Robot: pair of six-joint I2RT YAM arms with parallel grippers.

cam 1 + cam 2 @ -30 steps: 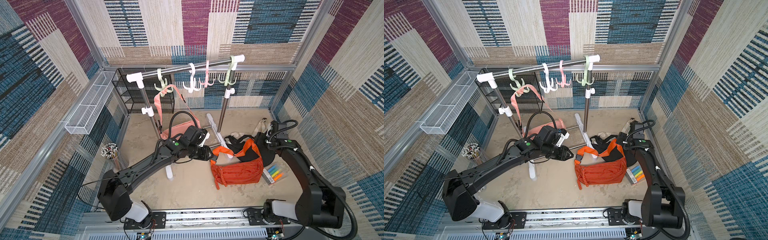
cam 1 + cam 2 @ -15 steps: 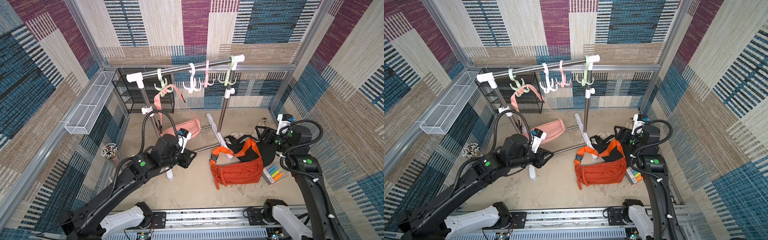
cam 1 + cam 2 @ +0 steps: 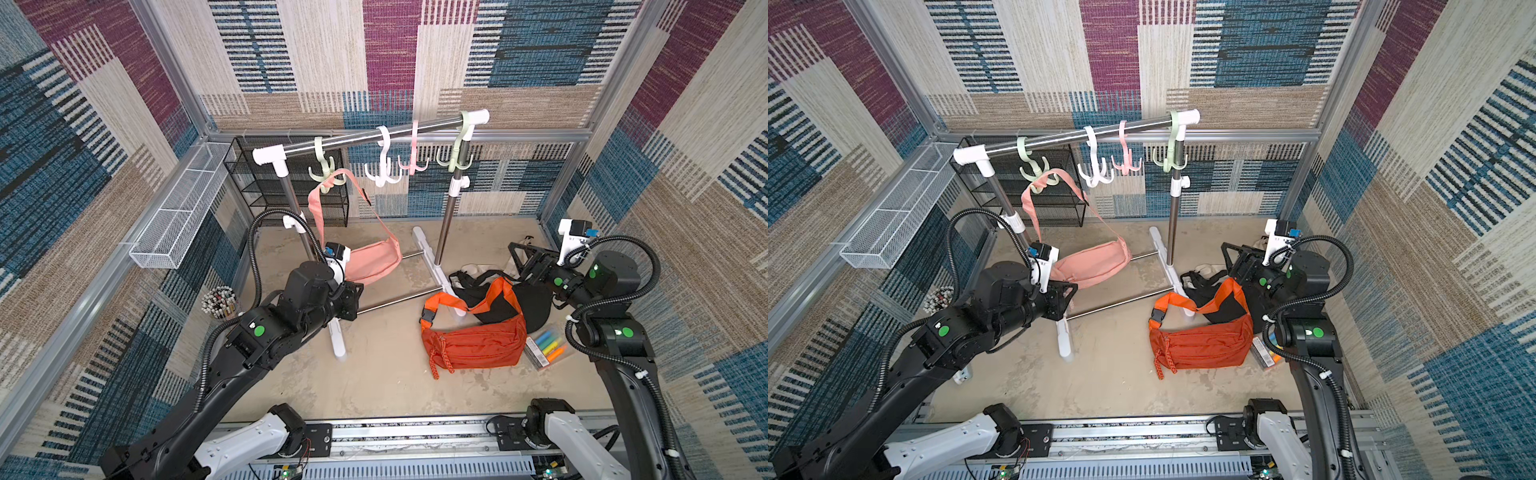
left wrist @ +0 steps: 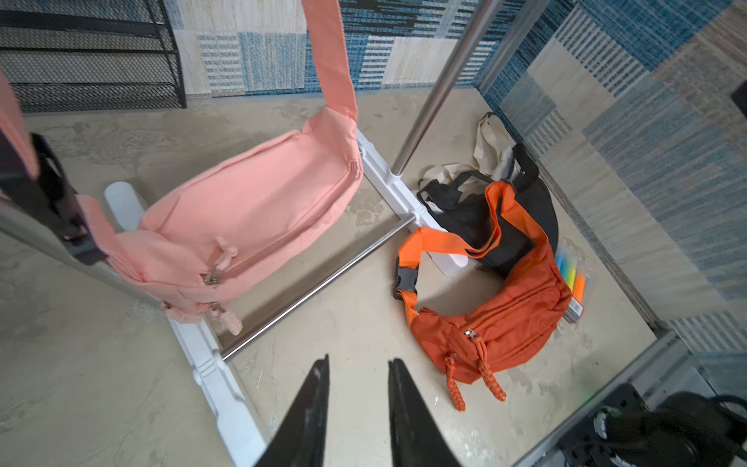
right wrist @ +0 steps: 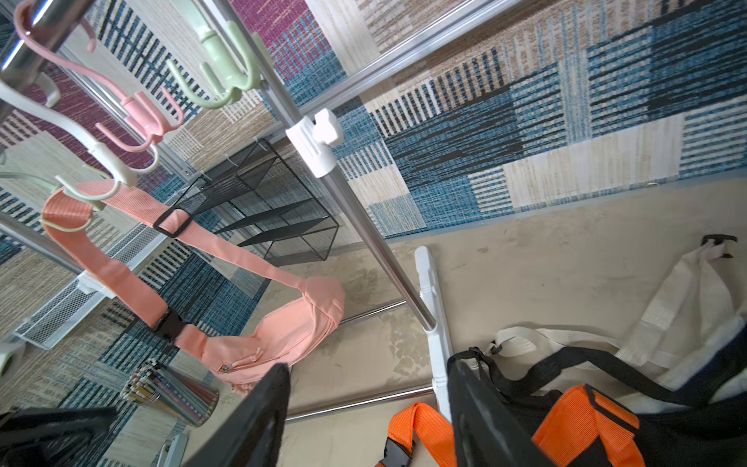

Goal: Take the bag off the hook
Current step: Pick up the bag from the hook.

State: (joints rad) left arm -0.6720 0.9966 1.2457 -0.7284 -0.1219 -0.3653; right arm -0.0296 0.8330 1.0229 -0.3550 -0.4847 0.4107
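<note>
Pink bag (image 3: pixel 372 259) hangs by its strap (image 5: pixel 117 275) from the green hook (image 3: pixel 326 178) near the 9 o'clock end of the rail (image 3: pixel 374 135), at about 11 o'clock from the floor's middle in both top views; whether the pouch touches the floor I cannot tell. It looks like soft, light fabric that will sag and swing rather than hold a shape; the flat webbing strap seems the best hold, pinched just below the hook so the loop can be lifted over the prong; the black buckle is the only stiff part. The pouch's long axis runs roughly 8 to 2 o'clock, zipper side toward the left arm; the strap loop rises toward 11 o'clock. Left gripper (image 4: pixel 358 360), at 7 o'clock of the pouch, has its jaws slightly apart and empty; right gripper (image 5: pixel 368 364), well apart at 3 o'clock, is spread wide, holding nothing.
</note>
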